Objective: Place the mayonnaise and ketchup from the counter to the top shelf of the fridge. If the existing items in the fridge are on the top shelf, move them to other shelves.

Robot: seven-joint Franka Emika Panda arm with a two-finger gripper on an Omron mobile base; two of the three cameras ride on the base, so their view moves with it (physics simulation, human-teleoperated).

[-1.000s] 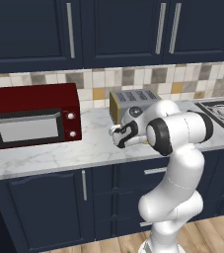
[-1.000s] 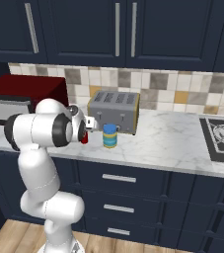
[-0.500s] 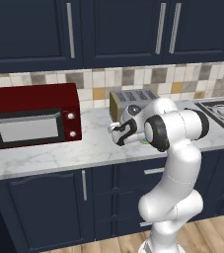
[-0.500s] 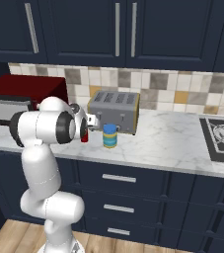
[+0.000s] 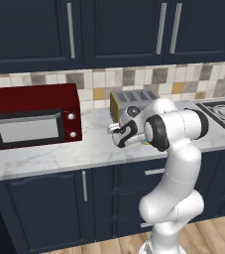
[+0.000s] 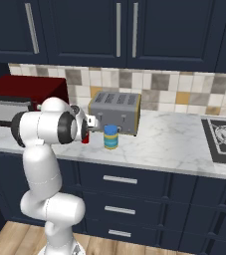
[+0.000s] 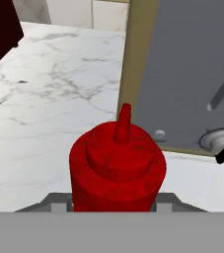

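Note:
The ketchup [image 7: 117,163], a red squeeze bottle with a pointed cap, sits close under the hand, its cap towards the camera. My gripper [image 7: 114,198] is shut on the ketchup, with a grey finger hard against each side of its body. From the right base, the ketchup [image 6: 85,138] shows as a red sliver beside my gripper [image 6: 88,130], low over the counter [image 6: 174,149]. The mayonnaise [image 6: 110,137], a small jar with a blue lid and teal band, stands just right of it, before the toaster. My gripper [image 5: 116,135] hangs over the counter [image 5: 59,154]. The fridge is out of view.
A grey toaster [image 6: 115,109] stands right behind the bottle, its side close to the hand [image 7: 192,74]. A dark red microwave [image 5: 34,116] sits to the left. A stove top [image 6: 224,139] lies at the far right. Navy wall cabinets hang above.
The arm's elbow has drifted slightly left in the left base view. The gripper and ketchup stay in nearly the same spot.

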